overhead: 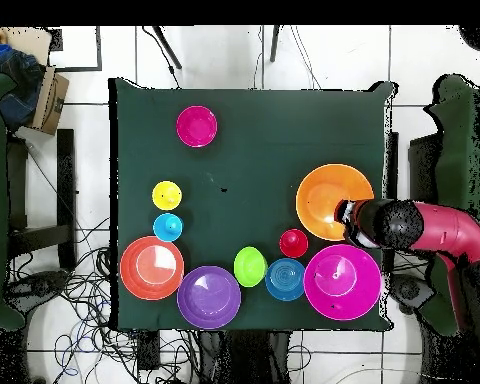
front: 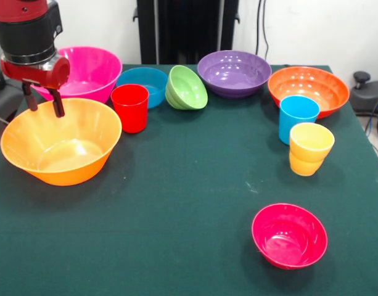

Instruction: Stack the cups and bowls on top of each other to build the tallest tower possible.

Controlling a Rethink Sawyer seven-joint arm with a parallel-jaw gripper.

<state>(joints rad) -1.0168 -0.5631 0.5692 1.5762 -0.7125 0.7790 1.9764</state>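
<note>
My gripper [front: 44,106] is open, its fingers spread at the far rim of the large yellow-orange bowl [front: 59,148], in front of the large pink bowl [front: 90,71]. Overhead, the gripper [overhead: 346,215] is at that bowl's [overhead: 324,195] edge. The red cup [front: 130,108] stands upright beside it. Behind are the small blue bowl [front: 144,83], the green bowl [front: 187,87] tipped on its side, the purple bowl [front: 234,73] and the medium orange bowl [front: 308,91]. The sky-blue cup [front: 298,117] and yellow cup [front: 311,148] stand together. The crimson-pink bowl [front: 289,235] sits alone near the front.
Everything rests on a dark green table [front: 189,185]. A black stand [front: 185,31] stands at the far side. Cables and chairs lie around the table overhead.
</note>
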